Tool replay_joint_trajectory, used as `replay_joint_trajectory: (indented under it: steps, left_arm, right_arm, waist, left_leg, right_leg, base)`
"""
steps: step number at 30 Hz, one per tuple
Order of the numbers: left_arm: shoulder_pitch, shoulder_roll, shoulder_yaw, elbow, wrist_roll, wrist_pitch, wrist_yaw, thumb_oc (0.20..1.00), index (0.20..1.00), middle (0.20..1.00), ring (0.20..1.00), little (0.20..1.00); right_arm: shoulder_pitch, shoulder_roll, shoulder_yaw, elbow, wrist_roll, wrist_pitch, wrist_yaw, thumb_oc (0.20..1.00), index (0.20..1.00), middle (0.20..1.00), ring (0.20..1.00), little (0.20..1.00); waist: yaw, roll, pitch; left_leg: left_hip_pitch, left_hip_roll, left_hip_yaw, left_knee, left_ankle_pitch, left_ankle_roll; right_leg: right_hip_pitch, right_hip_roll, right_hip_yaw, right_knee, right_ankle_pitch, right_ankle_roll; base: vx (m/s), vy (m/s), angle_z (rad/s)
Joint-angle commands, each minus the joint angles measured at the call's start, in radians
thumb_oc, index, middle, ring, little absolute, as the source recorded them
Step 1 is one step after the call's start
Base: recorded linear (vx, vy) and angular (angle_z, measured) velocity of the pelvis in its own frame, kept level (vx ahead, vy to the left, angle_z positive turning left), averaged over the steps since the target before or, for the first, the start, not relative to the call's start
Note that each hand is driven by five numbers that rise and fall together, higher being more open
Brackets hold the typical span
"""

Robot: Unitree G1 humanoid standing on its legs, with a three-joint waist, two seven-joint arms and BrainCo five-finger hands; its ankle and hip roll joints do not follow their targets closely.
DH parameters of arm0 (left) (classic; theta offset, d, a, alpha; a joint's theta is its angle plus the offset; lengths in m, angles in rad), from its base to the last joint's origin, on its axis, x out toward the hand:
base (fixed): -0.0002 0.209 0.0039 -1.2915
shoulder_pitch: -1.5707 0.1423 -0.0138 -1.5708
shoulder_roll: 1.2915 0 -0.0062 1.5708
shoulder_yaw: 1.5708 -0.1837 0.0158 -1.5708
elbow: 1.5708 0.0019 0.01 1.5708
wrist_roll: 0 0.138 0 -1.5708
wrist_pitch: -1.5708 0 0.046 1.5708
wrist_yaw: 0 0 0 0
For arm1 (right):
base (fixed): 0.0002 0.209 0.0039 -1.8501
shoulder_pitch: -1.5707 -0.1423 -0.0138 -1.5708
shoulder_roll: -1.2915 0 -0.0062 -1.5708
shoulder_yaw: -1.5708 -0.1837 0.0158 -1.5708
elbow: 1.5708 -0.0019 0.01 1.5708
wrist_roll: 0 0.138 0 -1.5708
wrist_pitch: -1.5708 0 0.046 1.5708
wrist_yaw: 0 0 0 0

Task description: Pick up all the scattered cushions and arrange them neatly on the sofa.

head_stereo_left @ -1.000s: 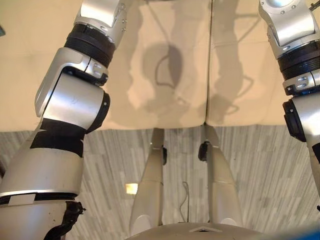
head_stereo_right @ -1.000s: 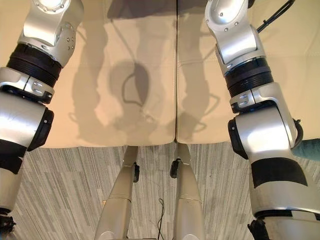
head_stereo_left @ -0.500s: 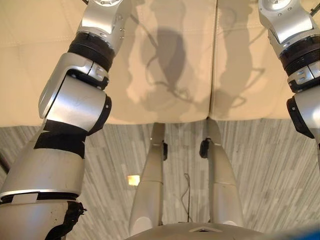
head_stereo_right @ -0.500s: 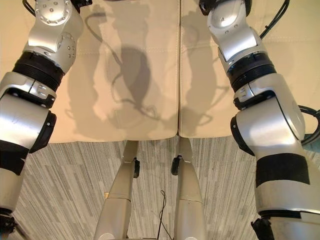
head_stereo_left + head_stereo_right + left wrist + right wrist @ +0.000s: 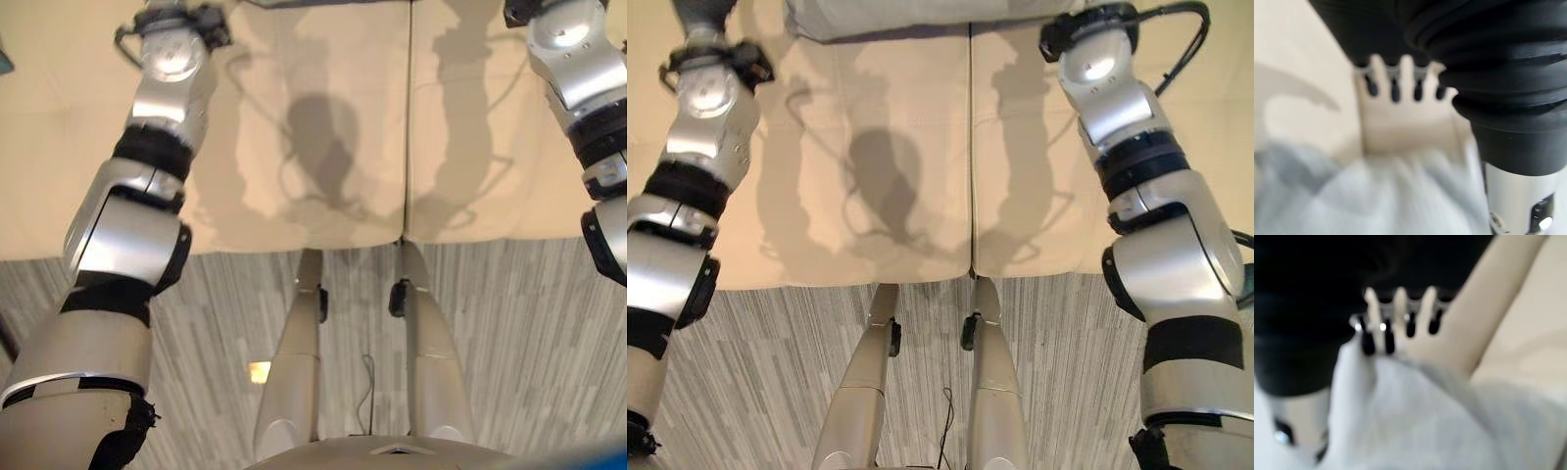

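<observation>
The cushion [image 5: 921, 18] is running off the top edge in the right eye view, only its lower strip showing; in both wrist views it is blurring into a pale grey mass [image 5: 1381, 196], its shape not telling; the left hand [image 5: 1396, 81] is showing a row of fingers beside the cover, the thumb showing large; the right hand [image 5: 1400, 318] is showing likewise, its fingertips [image 5: 1367, 343] lying at the cushion's edge, contact not telling; the sofa [image 5: 323, 117] is being cut off on three sides.

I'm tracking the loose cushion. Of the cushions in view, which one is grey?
The grey cushion at the far edge of the seat. The left seat cushion and right seat cushion nearer the robot are cream.
</observation>
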Motion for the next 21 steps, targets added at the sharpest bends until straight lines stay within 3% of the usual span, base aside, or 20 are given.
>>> replay_joint_trajectory:
  steps: [1, 6, 11, 12, 14, 18, 21]
  left_arm:
    - [0.141, -0.019, 0.019, 0.011, 0.039, -0.047, -0.024, 1.0, 1.0, 1.0, 1.0, 1.0]
    - [0.504, 0.002, 0.191, -0.131, 0.046, -0.048, -0.102, 1.0, 1.0, 1.0, 1.0, 1.0]
    - [0.739, -0.01, 0.242, -0.234, 0.084, -0.035, -0.172, 1.0, 1.0, 1.0, 1.0, 1.0]
    - [0.86, -0.017, 0.237, -0.279, 0.102, -0.016, -0.234, 1.0, 1.0, 1.0, 1.0, 1.0]
    - [0.96, -0.042, 0.22, -0.292, 0.146, 0.004, -0.277, 1.0, 1.0, 1.0, 1.0, 1.0]
    - [1.097, -0.123, 0.217, -0.237, 0.257, 0.036, -0.317, 1.0, 1.0, 1.0, 1.0, 1.0]
    - [1.166, -0.191, 0.217, -0.135, 0.363, 0.053, -0.322, 1.0, 1.0, 1.0, 1.0, 1.0]
  right_arm:
    - [0.165, 0.019, -0.047, 0.007, -0.051, -0.054, 0.005, 1.0, 1.0, 1.0, 1.0, 1.0]
    - [0.494, -0.048, -0.216, -0.111, -0.098, -0.069, 0.085, 1.0, 1.0, 1.0, 1.0, 1.0]
    - [0.741, -0.037, -0.29, -0.161, -0.049, -0.078, 0.202, 1.0, 1.0, 1.0, 1.0, 1.0]
    - [0.87, -0.015, -0.314, -0.151, -0.024, -0.071, 0.276, 1.0, 1.0, 1.0, 1.0, 1.0]
    - [0.987, 0.029, -0.341, -0.148, -0.015, -0.07, 0.322, 1.0, 1.0, 1.0, 1.0, 1.0]
    - [1.167, 0.099, -0.406, -0.098, -0.053, -0.063, 0.368, 1.0, 1.0, 1.0, 1.0, 1.0]
    - [1.257, 0.16, -0.384, -0.001, -0.165, -0.049, 0.372, 1.0, 1.0, 1.0, 1.0, 1.0]
  waist:
    - [0.021, -0.023, -0.155]
    - [0.018, -0.026, -0.162]
    - [0.019, -0.028, -0.166]
    - [0.02, -0.026, -0.165]
    - [0.019, -0.023, -0.169]
    - [0.012, -0.021, -0.192]
    - [0.016, -0.021, -0.213]
  left_leg:
    - [0.123, -0.014, -0.014, -0.03, -0.103, -0.065]
    - [0.269, -0.008, 0.003, -0.03, -0.136, -0.064]
    - [0.379, -0.004, 0.005, -0.03, -0.149, -0.058]
    - [0.443, 0.004, -0.001, -0.03, -0.158, -0.05]
    - [0.505, 0.012, 0.002, -0.03, -0.166, -0.043]
    - [0.611, 0.032, -0.002, -0.03, -0.181, -0.032]
    - [0.677, 0.049, -0.004, -0.03, -0.191, -0.028]
  right_leg:
    - [0.121, -0.026, -0.014, -0.05, -0.081, 0.116]
    - [0.277, -0.038, -0.048, -0.055, -0.095, 0.107]
    - [0.405, -0.045, -0.077, -0.051, -0.113, 0.104]
    - [0.476, -0.046, -0.09, -0.043, -0.131, 0.101]
    - [0.541, -0.04, -0.098, -0.031, -0.152, 0.099]
    - [0.65, -0.029, -0.115, -0.001, -0.201, 0.089]
    - [0.715, -0.02, -0.129, 0.015, -0.232, 0.081]
  base:
    - [0.0, 0.0, 0.0]
    - [-0.01, -0.001, 0.01]
    - [0.0, -0.016, 0.03]
    - [0.01, -0.027, 0.08]
    - [0.02, -0.038, 0.08]
    - [0.02, -0.042, 0.11]
    - [0.03, -0.067, 0.08]
